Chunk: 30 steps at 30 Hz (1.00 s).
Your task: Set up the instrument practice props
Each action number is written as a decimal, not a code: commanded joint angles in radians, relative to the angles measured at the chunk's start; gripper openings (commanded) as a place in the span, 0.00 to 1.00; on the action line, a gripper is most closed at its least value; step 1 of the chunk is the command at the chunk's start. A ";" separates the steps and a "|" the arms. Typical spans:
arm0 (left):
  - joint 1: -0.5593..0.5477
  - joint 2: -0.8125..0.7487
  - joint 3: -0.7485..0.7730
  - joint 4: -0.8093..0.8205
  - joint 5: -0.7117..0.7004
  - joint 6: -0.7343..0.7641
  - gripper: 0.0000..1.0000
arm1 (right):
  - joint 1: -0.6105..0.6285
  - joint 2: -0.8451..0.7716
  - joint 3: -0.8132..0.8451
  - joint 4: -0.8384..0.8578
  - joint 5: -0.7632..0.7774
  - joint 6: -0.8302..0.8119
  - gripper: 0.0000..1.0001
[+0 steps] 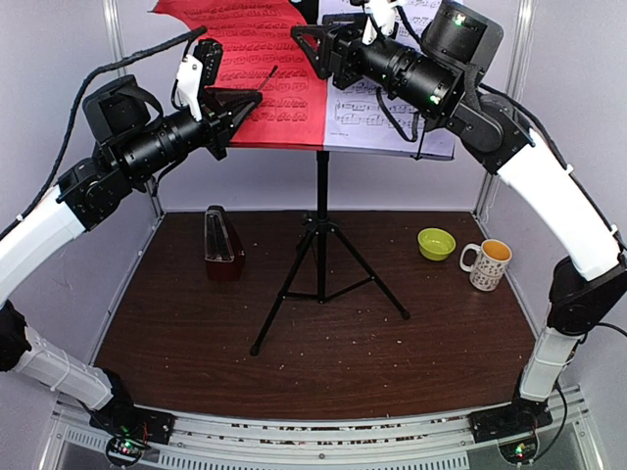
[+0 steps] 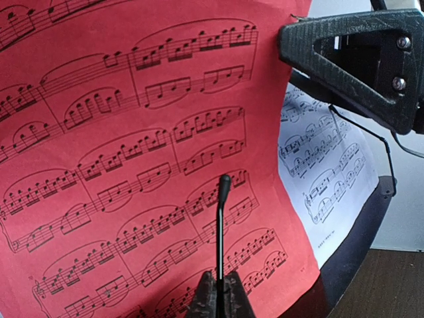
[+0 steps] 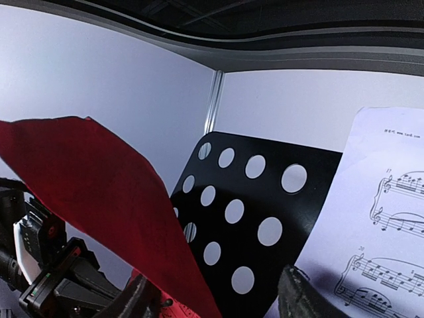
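Music stand [image 1: 321,220] upright mid-desk [image 1: 196,343]. Red sheet [image 1: 269,98] on its left half, white sheet [image 1: 387,122] on its right, side by side. Left jaws pinched shut on the stand's thin wire page-holder [image 2: 220,225], in front of the red sheet. Right jaws spread wide at the stand's top edge, 12 o'clock. Metronome [image 1: 222,235] at 9 o'clock of the tripod. Green bowl [image 1: 436,243] and mug [image 1: 487,264] at 3 o'clock.

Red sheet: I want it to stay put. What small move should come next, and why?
Probably the left gripper presses the page-holder wire it pinches flat against the red sheet: the sheet's top corner curls off the perforated desk.
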<state>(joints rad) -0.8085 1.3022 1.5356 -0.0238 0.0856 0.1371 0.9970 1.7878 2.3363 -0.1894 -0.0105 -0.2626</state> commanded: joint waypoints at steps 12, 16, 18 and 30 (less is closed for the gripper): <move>-0.004 0.012 0.037 0.082 0.036 0.008 0.00 | -0.004 -0.086 -0.065 0.086 0.188 -0.005 0.87; -0.006 0.016 0.040 0.083 0.038 0.007 0.00 | -0.004 -0.089 -0.064 0.106 0.238 0.010 0.95; -0.005 0.020 0.042 0.082 0.038 0.006 0.00 | -0.004 -0.085 -0.060 0.106 0.246 0.011 0.96; -0.005 0.032 0.062 0.068 0.021 -0.036 0.00 | -0.001 -0.114 -0.097 0.065 0.277 0.038 0.97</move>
<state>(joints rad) -0.8085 1.3258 1.5589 -0.0242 0.0856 0.1318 0.9970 1.7233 2.2704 -0.1211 0.2436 -0.2481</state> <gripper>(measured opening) 0.029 0.974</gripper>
